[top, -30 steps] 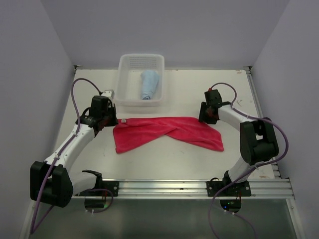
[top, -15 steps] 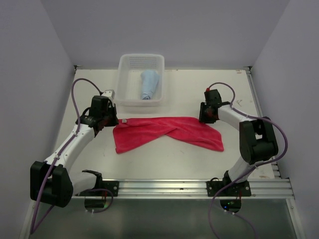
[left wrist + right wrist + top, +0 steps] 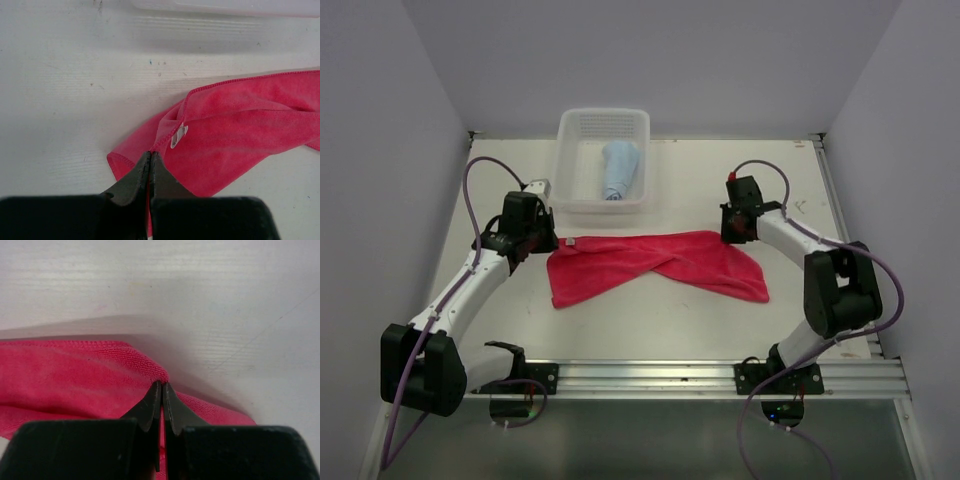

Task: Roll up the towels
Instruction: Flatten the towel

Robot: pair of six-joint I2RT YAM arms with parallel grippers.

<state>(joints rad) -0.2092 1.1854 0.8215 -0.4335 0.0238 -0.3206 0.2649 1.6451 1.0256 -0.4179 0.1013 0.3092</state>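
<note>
The pink-red towel point(image 3: 650, 265) lies spread across the middle of the table, twisted along its length. My left gripper point(image 3: 150, 155) is shut on the towel's far left corner point(image 3: 165, 140), next to a small white tag point(image 3: 178, 136). My right gripper point(image 3: 162, 385) is shut on the towel's far right corner point(image 3: 150, 365), with a fold of cloth pinched between the fingers. In the top view the left gripper point(image 3: 546, 240) and the right gripper point(image 3: 733, 232) sit at the two far corners. The light blue towel point(image 3: 619, 169) lies rolled inside the basket.
A white mesh basket point(image 3: 570, 185) stands at the back of the table, just beyond the left gripper; its near wall point(image 3: 225, 6) shows at the top of the left wrist view. A metal rail point(image 3: 650, 378) runs along the near edge.
The right gripper has closed on the towel's far right corner and shifted slightly toward the back. The left arm has stayed still, holding its corner.
</note>
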